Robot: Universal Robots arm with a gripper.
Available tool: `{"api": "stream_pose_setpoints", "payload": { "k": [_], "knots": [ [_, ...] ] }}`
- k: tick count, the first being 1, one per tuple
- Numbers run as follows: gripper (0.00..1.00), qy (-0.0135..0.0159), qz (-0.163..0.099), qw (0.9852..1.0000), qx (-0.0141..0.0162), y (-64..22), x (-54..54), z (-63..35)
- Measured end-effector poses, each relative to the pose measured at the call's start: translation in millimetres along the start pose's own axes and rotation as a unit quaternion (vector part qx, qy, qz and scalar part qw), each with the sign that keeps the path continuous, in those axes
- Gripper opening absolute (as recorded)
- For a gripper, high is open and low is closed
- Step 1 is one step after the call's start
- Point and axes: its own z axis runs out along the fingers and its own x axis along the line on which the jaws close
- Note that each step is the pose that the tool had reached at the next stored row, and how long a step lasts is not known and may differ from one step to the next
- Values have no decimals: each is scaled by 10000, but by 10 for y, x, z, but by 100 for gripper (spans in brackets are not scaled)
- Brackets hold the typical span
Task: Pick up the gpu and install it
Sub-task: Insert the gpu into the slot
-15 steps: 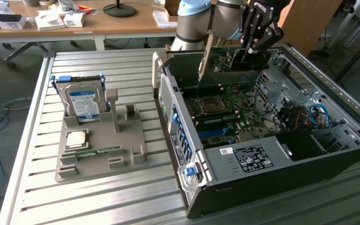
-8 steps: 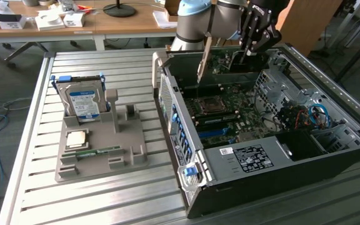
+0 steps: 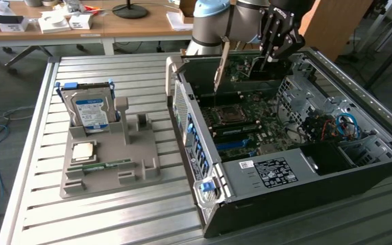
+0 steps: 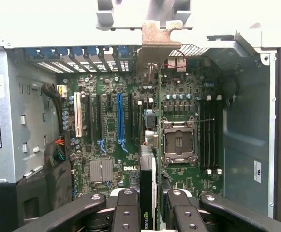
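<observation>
My gripper [image 3: 273, 56] hangs over the far end of the open computer case [image 3: 264, 204] and is shut on the gpu [image 3: 249, 65]. The gpu is a dark-green card held on edge, with its pale metal bracket [image 3: 219, 64] pointing down toward the case's rear wall. In the wrist view the gripper [image 4: 147, 215] clamps the gpu [image 4: 148, 174] edge-on between its black fingers [image 4: 125, 212]. The bracket [image 4: 155, 41] stands at the rear slot openings. The card hovers above the motherboard [image 4: 179, 96], between the blue expansion slot [image 4: 120, 121] and the processor socket [image 4: 179, 142].
On the slatted metal table [image 3: 114, 219], at the exterior view's left, a grey holder [image 3: 135, 176] carries an upright hard drive [image 3: 90, 109], a processor chip [image 3: 83, 151] and a memory stick [image 3: 102, 165]. A wooden desk [image 3: 135, 25] with small items stands behind.
</observation>
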Motion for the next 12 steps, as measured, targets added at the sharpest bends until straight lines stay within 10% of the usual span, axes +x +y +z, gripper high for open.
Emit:
{"api": "stream_pose_setpoints", "payload": {
  "k": [12],
  "knots": [
    [27, 0, 0, 10000, 0, -1, 3, 89]
  ]
}}
